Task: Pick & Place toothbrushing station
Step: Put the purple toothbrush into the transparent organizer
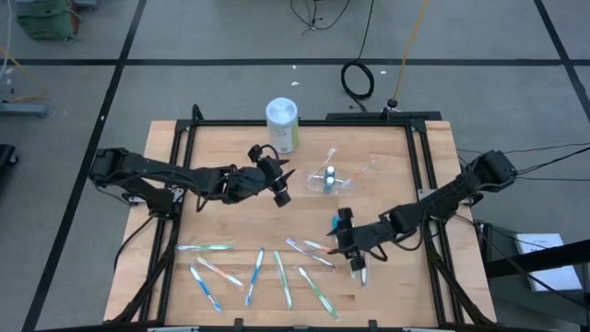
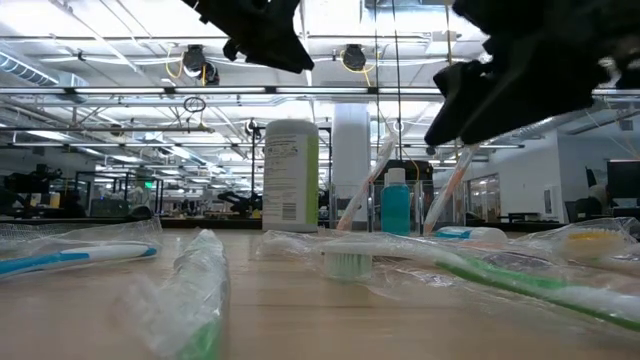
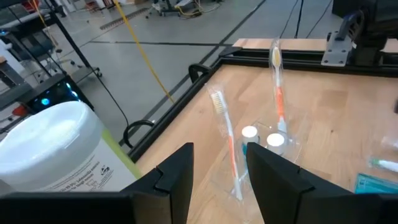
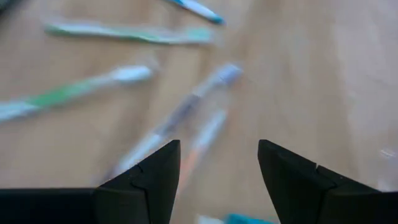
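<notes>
A small clear cup stands upright at the table's middle, toward the far side. It holds two wrapped toothbrushes leaning on its rim and white-capped teal tubes. My left gripper is open and empty just left of the cup, above the table; in the left wrist view it points at the cup. My right gripper is open and empty, hovering above wrapped toothbrushes lying flat at the table's near right. Several more wrapped toothbrushes lie along the near edge.
A tall white-lidded, green-labelled canister stands at the far edge, behind and left of the cup; it also shows in the low view. A teal tube lies on the table beside my right gripper. A black frame rims the wooden table.
</notes>
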